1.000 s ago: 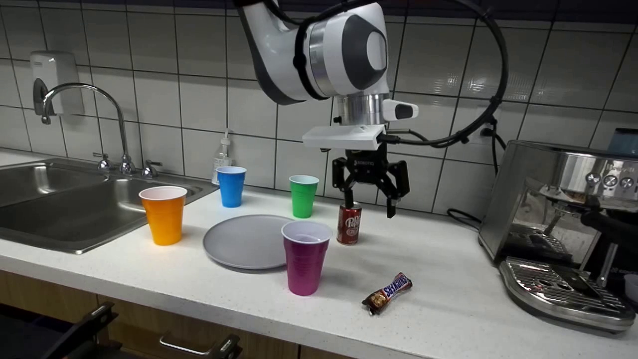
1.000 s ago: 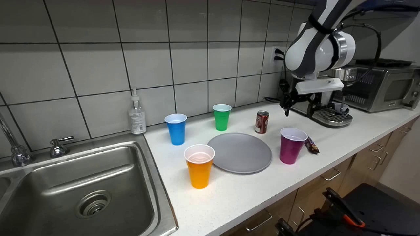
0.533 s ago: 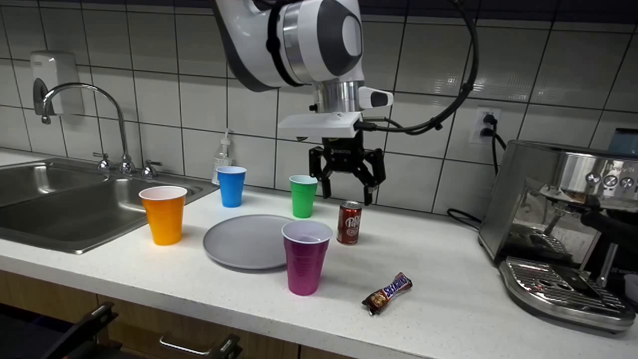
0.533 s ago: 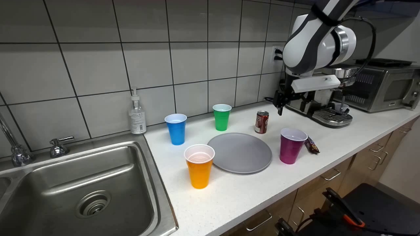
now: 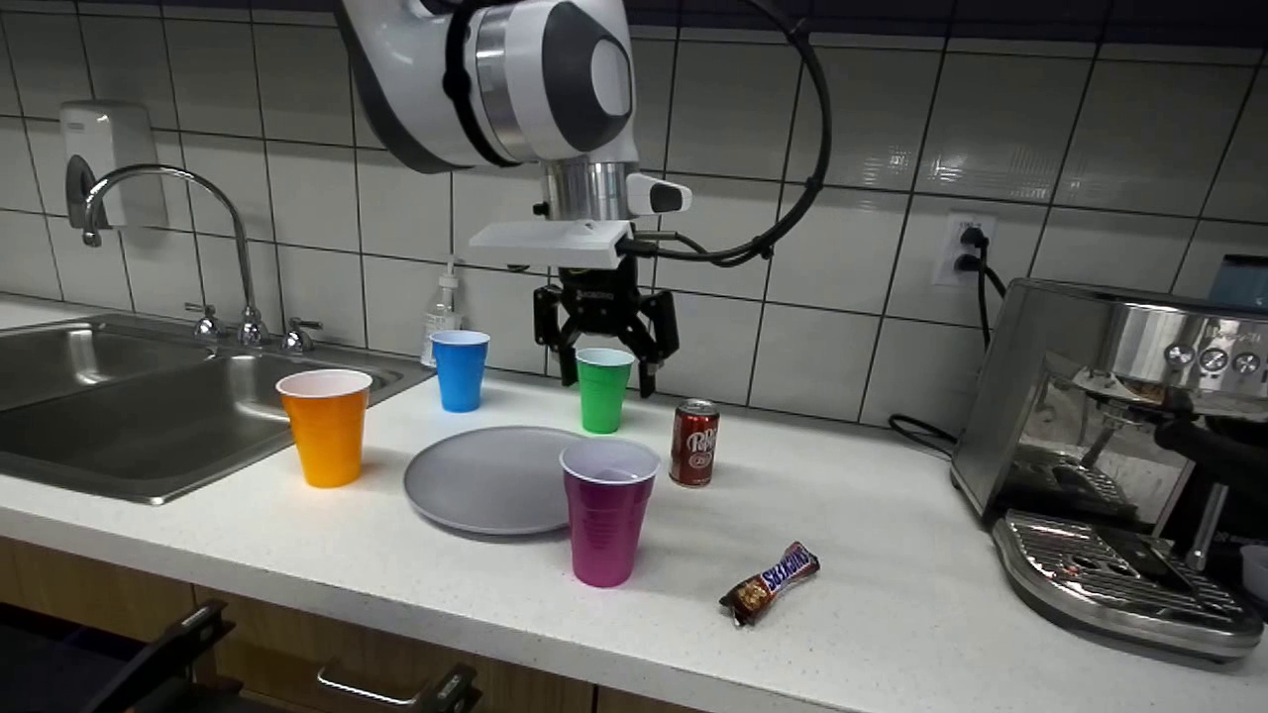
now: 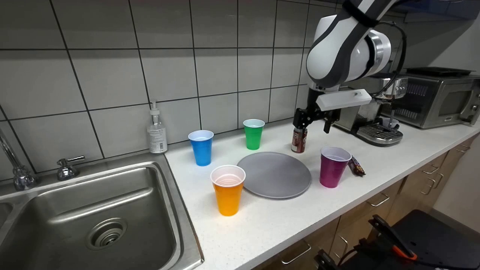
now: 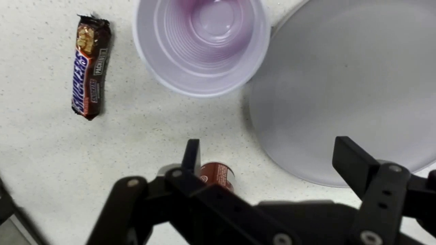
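You've moved the arm (image 5: 540, 84) left and slightly up since a second ago. In an exterior view the gripper (image 5: 607, 384) went from right of center to mid-frame, now in line with the green cup (image 5: 602, 404). Cable loop (image 5: 824, 109) swung left, off the wall outlet (image 5: 951, 250). In an exterior view it's drifted left, now hiding the soda can's (image 6: 299, 142) top.

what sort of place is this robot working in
Most likely a kitchen, though whether home or workplace I can't tell: there's a steel sink with a chrome faucet, plus an espresso machine.
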You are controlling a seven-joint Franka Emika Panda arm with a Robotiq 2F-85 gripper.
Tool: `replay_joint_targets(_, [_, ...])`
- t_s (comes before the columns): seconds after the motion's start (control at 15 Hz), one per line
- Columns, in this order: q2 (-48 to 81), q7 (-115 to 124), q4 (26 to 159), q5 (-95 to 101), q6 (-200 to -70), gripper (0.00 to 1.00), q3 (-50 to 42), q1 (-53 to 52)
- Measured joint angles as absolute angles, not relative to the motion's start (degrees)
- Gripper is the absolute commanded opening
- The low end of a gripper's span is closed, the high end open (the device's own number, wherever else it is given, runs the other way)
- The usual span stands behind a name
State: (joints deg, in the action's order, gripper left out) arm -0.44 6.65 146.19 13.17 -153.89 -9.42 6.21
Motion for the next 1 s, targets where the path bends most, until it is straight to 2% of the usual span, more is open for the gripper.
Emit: replay_joint_targets(1.0, [-6.2, 6.7, 150.8, 14.5, -144.6, 1.00, -7.9, 6.2])
